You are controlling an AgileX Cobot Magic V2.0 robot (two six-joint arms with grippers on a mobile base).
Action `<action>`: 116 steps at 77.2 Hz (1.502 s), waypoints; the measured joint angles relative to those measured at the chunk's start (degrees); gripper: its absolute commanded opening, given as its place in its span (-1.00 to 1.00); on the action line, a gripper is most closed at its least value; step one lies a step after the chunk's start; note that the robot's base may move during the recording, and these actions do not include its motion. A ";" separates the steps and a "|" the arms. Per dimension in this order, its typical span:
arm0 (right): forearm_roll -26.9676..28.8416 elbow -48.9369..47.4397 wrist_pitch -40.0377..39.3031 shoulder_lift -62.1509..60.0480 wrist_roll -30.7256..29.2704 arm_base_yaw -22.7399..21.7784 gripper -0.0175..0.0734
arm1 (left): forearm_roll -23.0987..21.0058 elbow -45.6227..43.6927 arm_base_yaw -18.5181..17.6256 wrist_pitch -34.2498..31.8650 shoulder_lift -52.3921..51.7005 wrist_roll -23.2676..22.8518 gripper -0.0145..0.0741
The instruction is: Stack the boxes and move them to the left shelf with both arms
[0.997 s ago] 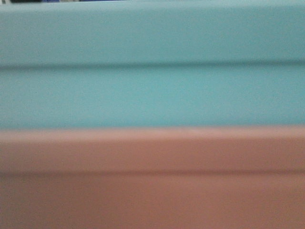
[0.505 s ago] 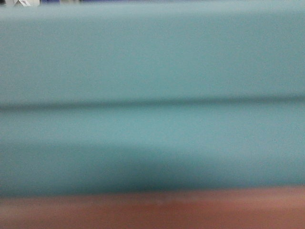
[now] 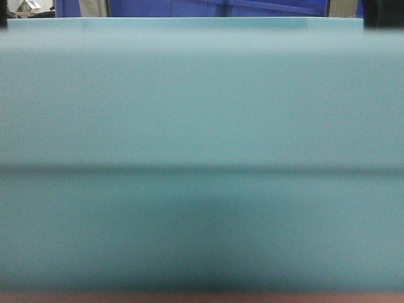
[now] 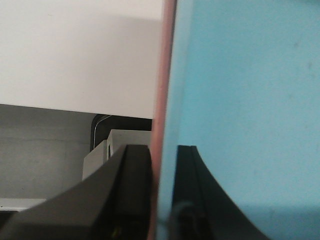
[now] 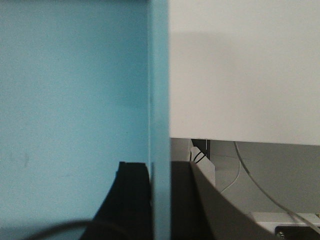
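The light blue box [image 3: 202, 113] fills nearly the whole front view, very close to the camera. Only a thin strip of the pink box [image 3: 202, 297] shows under it at the bottom edge. In the left wrist view my left gripper [image 4: 161, 150] is shut on the two nested end walls, the pink rim [image 4: 162, 75] outside and the blue wall [image 4: 240, 100] inside. My right gripper [image 5: 160, 167] is shut on the opposite blue wall [image 5: 159, 90], one finger inside and one outside. The left shelf is out of view.
Dark blue crates [image 3: 208, 7] show above the blue box's far rim. Beyond the boxes the wrist views show a white panel [image 4: 75, 55], a pale block [image 4: 125, 140] and loose cables [image 5: 240, 175] over a grey floor.
In the front view the stacked boxes have slid downward: the pink band shrank from the lower half to a sliver, and the blue crates came into sight at the top.
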 measured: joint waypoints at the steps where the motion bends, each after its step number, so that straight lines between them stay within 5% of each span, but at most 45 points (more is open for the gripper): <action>1: 0.00 0.00 0.00 0.00 0.10 0.00 -0.49 | 0.00 0.00 0.00 0.00 0.00 0.00 -0.66; 116: -0.13 0.00 -0.25 0.00 0.20 0.00 -0.49 | -0.32 0.00 0.00 0.00 0.00 0.00 -0.66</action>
